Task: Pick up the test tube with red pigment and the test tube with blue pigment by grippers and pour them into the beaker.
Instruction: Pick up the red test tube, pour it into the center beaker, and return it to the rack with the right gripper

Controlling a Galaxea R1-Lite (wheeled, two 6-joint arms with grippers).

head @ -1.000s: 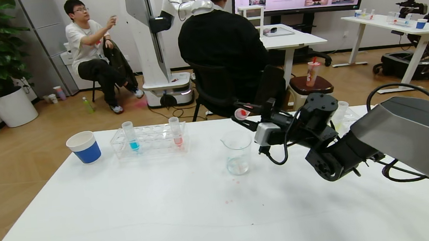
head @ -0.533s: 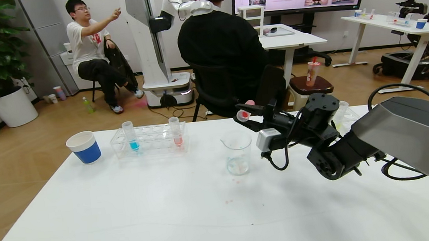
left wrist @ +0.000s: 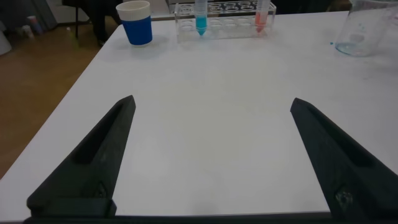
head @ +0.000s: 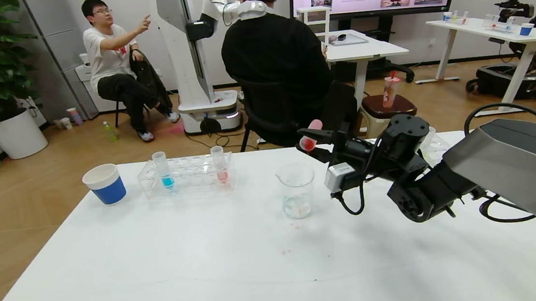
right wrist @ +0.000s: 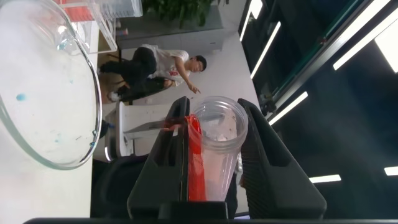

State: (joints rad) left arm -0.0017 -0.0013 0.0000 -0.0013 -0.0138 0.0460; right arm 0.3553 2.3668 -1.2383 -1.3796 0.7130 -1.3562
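My right gripper [head: 315, 142] is shut on the test tube with red pigment [head: 308, 138] and holds it tilted, mouth downward, just above the right rim of the beaker [head: 296, 189]. In the right wrist view the red liquid runs along the tube's [right wrist: 214, 155] wall to its mouth between the fingers [right wrist: 168, 155], with the beaker's rim [right wrist: 93, 93] beside it. The test tube with blue pigment [head: 163, 171] stands in a clear rack [head: 187, 179] at the back left. My left gripper [left wrist: 211, 102] is open and empty over bare table, out of the head view.
A paler pink-red tube [head: 220, 165] stands in the same rack. A blue-and-white paper cup [head: 105, 184] is left of the rack. Small red drops [head: 294, 226] lie in front of the beaker. A second clear rack [head: 437, 144] is partly hidden behind my right arm.
My right gripper has rotated and shifted slightly right, tipping the red tube so its closed end rises and its mouth points down. The left arm has not moved.
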